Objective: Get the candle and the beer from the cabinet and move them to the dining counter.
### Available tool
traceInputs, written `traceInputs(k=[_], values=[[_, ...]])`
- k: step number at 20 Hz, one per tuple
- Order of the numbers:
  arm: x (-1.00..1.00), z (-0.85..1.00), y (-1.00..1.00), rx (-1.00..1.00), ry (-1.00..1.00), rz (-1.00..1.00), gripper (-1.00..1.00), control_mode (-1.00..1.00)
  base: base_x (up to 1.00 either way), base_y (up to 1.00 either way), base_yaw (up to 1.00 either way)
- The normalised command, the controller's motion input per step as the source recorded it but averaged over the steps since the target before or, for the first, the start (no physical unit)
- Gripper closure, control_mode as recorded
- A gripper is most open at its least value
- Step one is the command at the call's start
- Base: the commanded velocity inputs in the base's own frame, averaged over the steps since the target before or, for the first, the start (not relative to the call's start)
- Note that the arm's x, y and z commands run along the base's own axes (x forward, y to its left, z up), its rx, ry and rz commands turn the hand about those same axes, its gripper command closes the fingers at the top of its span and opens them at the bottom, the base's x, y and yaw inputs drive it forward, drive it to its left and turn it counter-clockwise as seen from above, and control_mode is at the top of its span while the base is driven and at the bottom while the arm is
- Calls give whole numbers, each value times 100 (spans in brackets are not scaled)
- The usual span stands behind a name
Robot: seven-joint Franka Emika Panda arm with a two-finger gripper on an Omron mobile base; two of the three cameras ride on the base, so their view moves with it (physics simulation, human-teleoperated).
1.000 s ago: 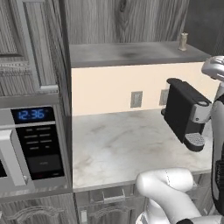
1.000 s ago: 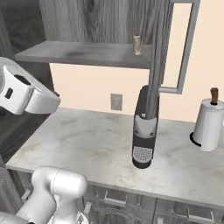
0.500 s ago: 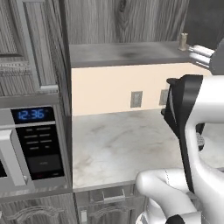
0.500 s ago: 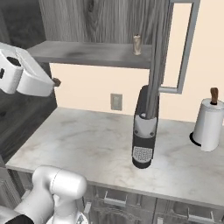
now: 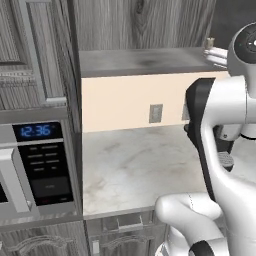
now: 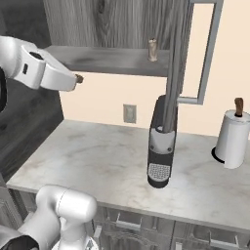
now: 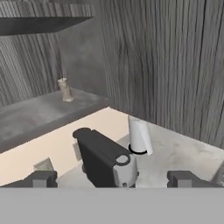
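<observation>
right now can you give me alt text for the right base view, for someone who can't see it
A small tan candle stands alone on the grey shelf of the open wall cabinet, with the white robot arm reaching in from the left. On the marble counter below stand a dark coffee machine and a paper-towel roll.

Dark grey wood grain, matt, on the cabinet (image 6: pixel 117 22) back panel and its open door (image 7: pixel 175 65). Plain grey shelf (image 5: pixel 145 61), dull, with a darker smudge near its middle. Brushed silver metal on the door's bar handle (image 6: pixel 211 53). Pale marble with faint tan veining, slightly glossy, across the wall counter (image 5: pixel 135 167). Flat cream paint on the backsplash (image 5: pixel 125 105). Black plastic with a silver metallic front on the coffee machine (image 6: pixel 161 146). White paper on the towel roll (image 6: pixel 232 139), brown wooden peg on top. Greyish-tan, waxy-looking candle (image 7: pixel 64 89). Glossy dark glass panel and brushed steel trim on the microwave (image 5: pixel 42 170).
</observation>
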Motion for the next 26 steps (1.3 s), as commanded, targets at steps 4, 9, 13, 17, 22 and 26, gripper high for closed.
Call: traceInputs(k=[4, 9, 13, 17, 22, 26], values=[[42, 12, -10, -6, 5, 0, -100, -100, 0, 0, 0], [31, 7, -15, -4, 5, 0, -100, -100, 0, 0, 0], [45, 0, -12, -1, 4, 0, -100, -100, 0, 0, 0], [68, 0, -1, 0, 0, 0, -100, -100, 0, 0, 0], [58, 0, -10, 0, 0, 0, -100, -100, 0, 0, 0], [51, 0, -15, 0, 0, 0, -100, -100, 0, 0, 0]])
